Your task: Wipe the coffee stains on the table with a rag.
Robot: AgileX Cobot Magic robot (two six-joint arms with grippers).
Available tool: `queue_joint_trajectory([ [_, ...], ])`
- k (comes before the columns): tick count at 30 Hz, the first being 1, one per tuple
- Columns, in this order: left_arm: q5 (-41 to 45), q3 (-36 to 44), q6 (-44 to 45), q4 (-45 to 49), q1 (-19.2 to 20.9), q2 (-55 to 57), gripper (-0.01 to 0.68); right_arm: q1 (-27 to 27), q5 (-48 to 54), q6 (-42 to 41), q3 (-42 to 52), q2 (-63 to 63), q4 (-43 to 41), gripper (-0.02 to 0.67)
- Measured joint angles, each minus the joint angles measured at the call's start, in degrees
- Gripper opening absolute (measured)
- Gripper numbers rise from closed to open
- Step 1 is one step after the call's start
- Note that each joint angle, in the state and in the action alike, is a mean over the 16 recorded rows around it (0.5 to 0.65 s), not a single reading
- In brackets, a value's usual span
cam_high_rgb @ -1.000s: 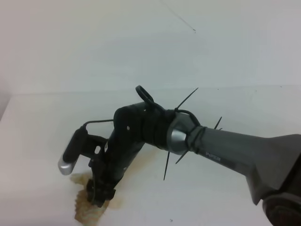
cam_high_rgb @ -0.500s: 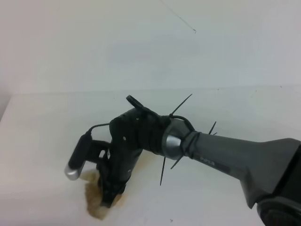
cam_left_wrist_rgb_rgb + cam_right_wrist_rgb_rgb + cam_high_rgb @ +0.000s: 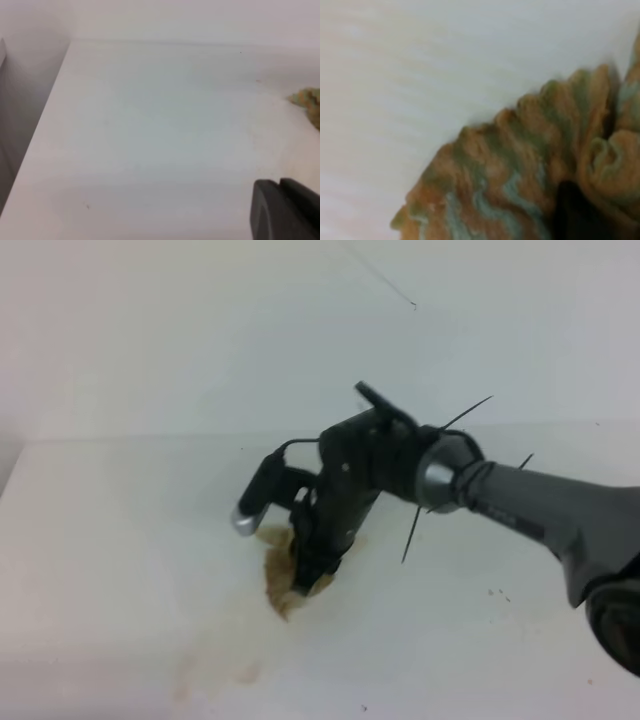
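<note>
My right gripper point(image 3: 308, 578) reaches across to the left of centre and points down at the table point(image 3: 120, 540). It is shut on the rag point(image 3: 281, 592), a lumpy cloth wad blotched brown that rests on the tabletop under the fingers. In the right wrist view the rag point(image 3: 510, 175) fills the lower right, bunched around a dark fingertip point(image 3: 574, 212). The coffee stains point(image 3: 215, 676) show as a faint tan smear in front of the rag and to its left. The left wrist view catches the rag point(image 3: 309, 101) at its right edge and only a dark part of my left gripper point(image 3: 285, 212).
The white wall point(image 3: 200, 330) rises behind the table's far edge. The table's left edge point(image 3: 47, 115) drops off beside a grey surface. Black cable ties stick out from the right arm's wrist point(image 3: 440, 480).
The right gripper closed on the rag and dragged it up and to the right across the table. A faint tan smear is left where the rag lay before.
</note>
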Motion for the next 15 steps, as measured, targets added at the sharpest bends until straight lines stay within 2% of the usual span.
queue_joint_trajectory([
  [8, 0.0, 0.0, 0.0, 0.0, 0.0, 0.0, -0.002, -6.1, 0.2, 0.7, 0.0, -0.1, -2.1, 0.18],
  [15, 0.0, 0.0, 0.0, 0.0, 0.0, 0.0, -0.002, -9.3, 1.4, 2.0, 0.3, -1.7, -3.2, 0.179],
])
